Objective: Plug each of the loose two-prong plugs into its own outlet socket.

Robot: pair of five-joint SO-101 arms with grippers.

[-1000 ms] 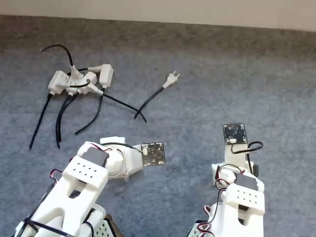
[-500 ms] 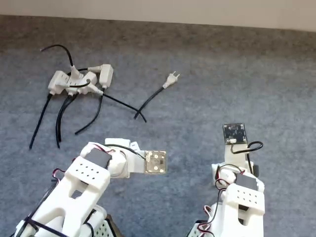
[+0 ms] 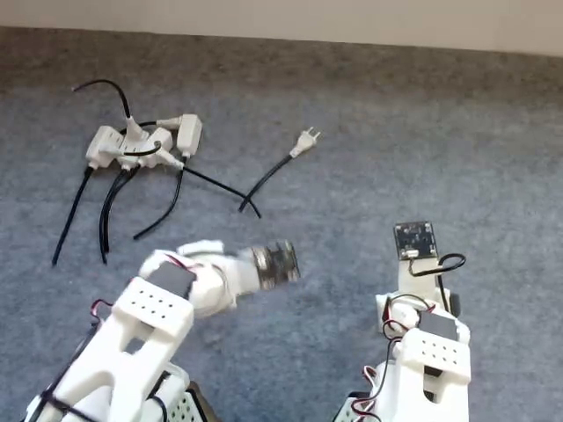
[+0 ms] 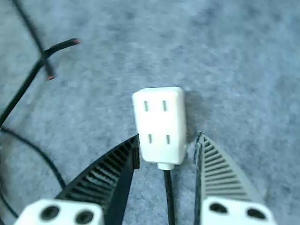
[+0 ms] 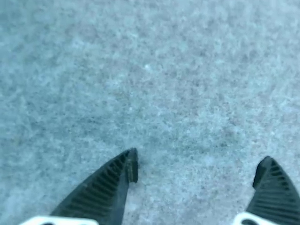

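In the left wrist view a white outlet block (image 4: pixel 159 123) with two pairs of slots lies flat on the grey carpet, a black cord leaving its near end. My left gripper (image 4: pixel 167 140) is open, one finger on each side of that end. A loose white two-prong plug (image 3: pixel 306 138) on a black cord (image 3: pixel 264 183) lies on the carpet well beyond the left arm (image 3: pixel 158 303). My right gripper (image 5: pixel 199 159) is open over bare carpet. Its arm (image 3: pixel 427 338) stands at the near right.
A cluster of white outlet blocks with plugs in them (image 3: pixel 141 145) and several black cords lies at the far left. Two bare cord ends (image 4: pixel 61 58) lie on the carpet near the outlet block. A pale wall edge (image 3: pixel 352 22) runs along the back.
The left arm's wrist has swung and shifted a little away from the arm's base; it is blurred now. The right arm's wrist has edged slightly to the left. The plugs and cords stayed put.
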